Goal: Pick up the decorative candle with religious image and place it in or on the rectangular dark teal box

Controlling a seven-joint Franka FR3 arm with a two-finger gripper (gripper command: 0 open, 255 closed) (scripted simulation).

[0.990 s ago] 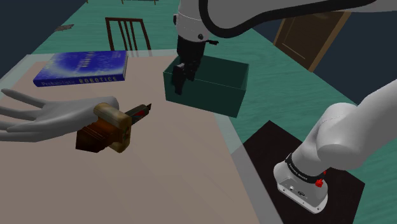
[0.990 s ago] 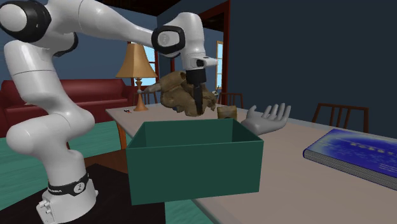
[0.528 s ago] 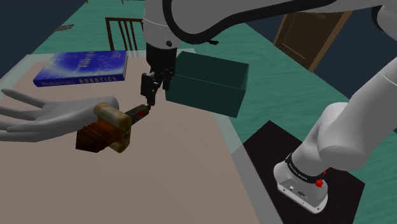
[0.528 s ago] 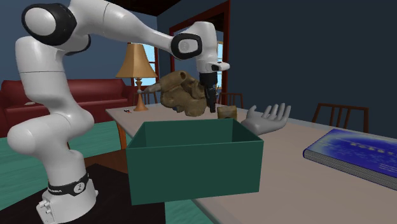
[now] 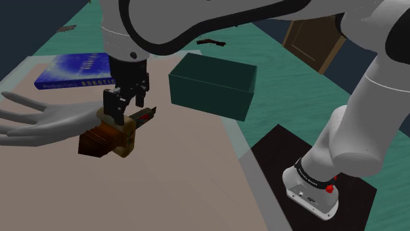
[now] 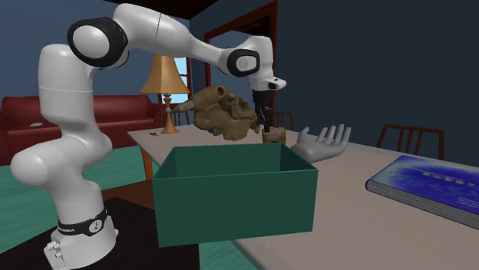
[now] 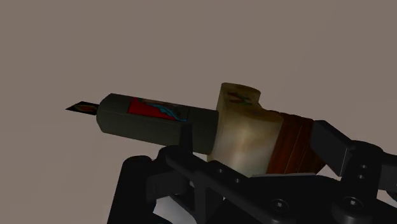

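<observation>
- Over the last second the all-black two-finger gripper [image 5: 125, 108] has swung away from the rectangular dark teal box [image 5: 211, 85]. It has crossed the beige tabletop [image 5: 184, 184] and now hangs just above the dark grey-green cylindrical candle [image 5: 144, 115], beside the grey mannequin hand [image 5: 52, 121].
- The candle and the box lie where they did; only the arm has moved. I read this as the end of the approach, with the grasp, the lift and the carry back to the box all still to do.
- The claw is wide, its fingers apart and gripping nothing. In the wrist view the gap between them spans a cream block [image 7: 245, 137] more than the candle, so I judge a small shift toward the cylinder is needed before closing.
- The candle [image 7: 159, 121] lies on its side on the table, well apart from the box. It has a red and blue picture on its flank and a small dark-red tip at the free end. Its other end touches the cream block, with a brown wooden piece [image 7: 292, 143] beyond.
</observation>
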